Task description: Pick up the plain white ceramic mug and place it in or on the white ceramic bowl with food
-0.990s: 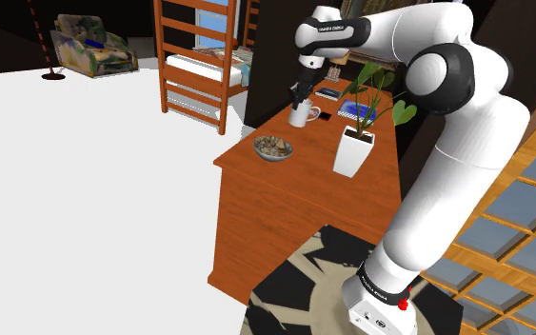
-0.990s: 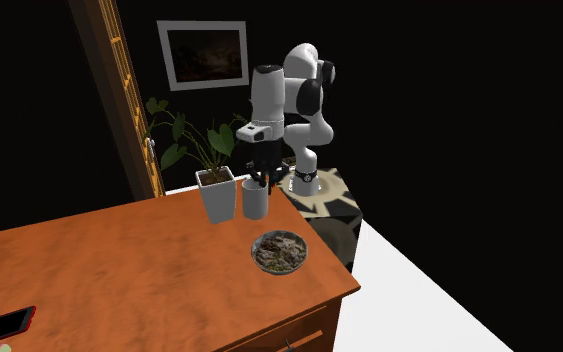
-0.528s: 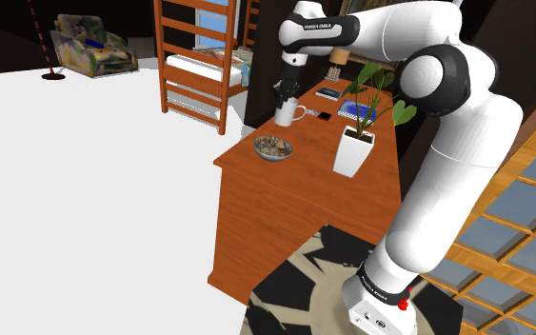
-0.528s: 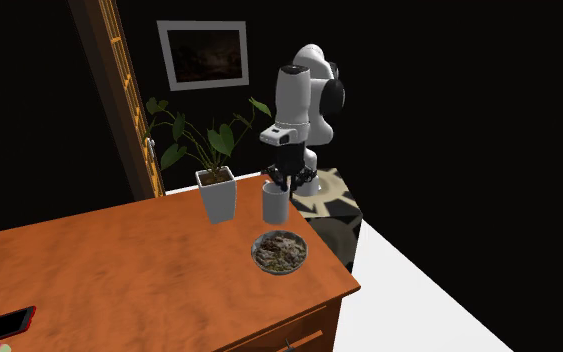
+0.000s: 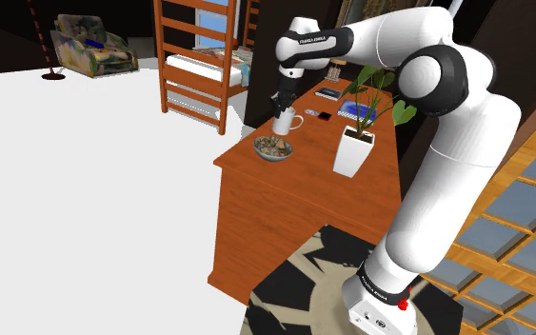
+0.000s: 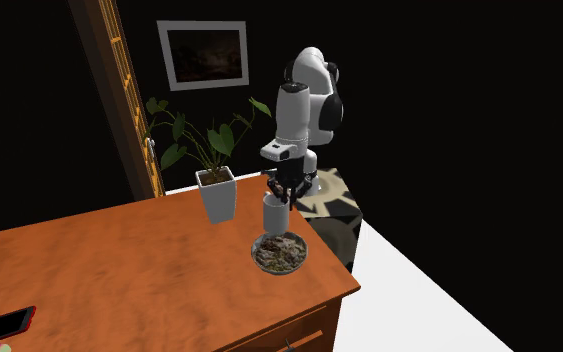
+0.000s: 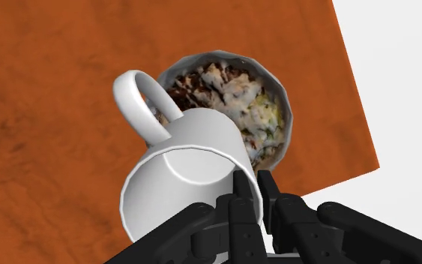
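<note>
In the shoulder view the bowl (image 5: pixel 273 147) sits near the left edge of the desk (image 5: pixel 247 205). The mug (image 5: pixel 286 122) hangs clear of the wood just above it and a touch to the right, with its handle pointing right. The gripper (image 5: pixel 280 103) holds it from above. The wrist view shows the fingers (image 7: pixel 240 196) narrowed onto the mug's rim wall, one inside and one outside. Farther right, the pot (image 5: pixel 353 152) stands well apart.

The mug has just travelled left. A second ago it hung farther right, closer to the pot, and half a second ago it was already about as far left as now, only a little higher. In the second exterior view it has gone from just beside the pot to above the bowl, and it also sits a little lower there.

So the carry looks nearly done, and what remains is to lower the mug and let go. From the wrist camera the mug covers one side of the bowl, with food showing past it, so a small shift towards the centre may help before release.
</note>
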You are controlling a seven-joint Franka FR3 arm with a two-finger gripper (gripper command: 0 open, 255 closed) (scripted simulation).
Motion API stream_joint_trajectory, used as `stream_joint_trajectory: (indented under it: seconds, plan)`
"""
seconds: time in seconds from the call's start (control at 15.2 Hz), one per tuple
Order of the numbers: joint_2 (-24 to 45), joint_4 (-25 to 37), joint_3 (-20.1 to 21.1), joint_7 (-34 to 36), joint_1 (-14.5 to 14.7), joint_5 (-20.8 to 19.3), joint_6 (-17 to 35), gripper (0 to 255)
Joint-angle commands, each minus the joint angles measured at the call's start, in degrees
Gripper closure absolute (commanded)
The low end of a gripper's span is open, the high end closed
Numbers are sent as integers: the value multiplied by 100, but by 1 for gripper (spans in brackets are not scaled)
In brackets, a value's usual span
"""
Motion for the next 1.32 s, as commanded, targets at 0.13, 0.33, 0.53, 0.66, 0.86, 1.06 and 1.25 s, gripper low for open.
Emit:
stream_joint_trajectory:
  seconds: [0.13, 0.33, 0.53, 0.66, 0.86, 1.06, 1.25]
  plan:
    - [42, -252, 6, 0, 4, 14, 296, 255]
    - [92, -422, 9, -11, 1, 32, 514, 255]
    - [153, -579, 13, -23, -2, 54, 730, 255]
    - [166, -607, 14, -26, -3, 58, 770, 255]
    - [166, -607, 14, -26, -3, 58, 770, 255]
    - [166, -607, 14, -26, -3, 58, 770, 255]
    - [166, -607, 14, -26, -3, 58, 770, 0]
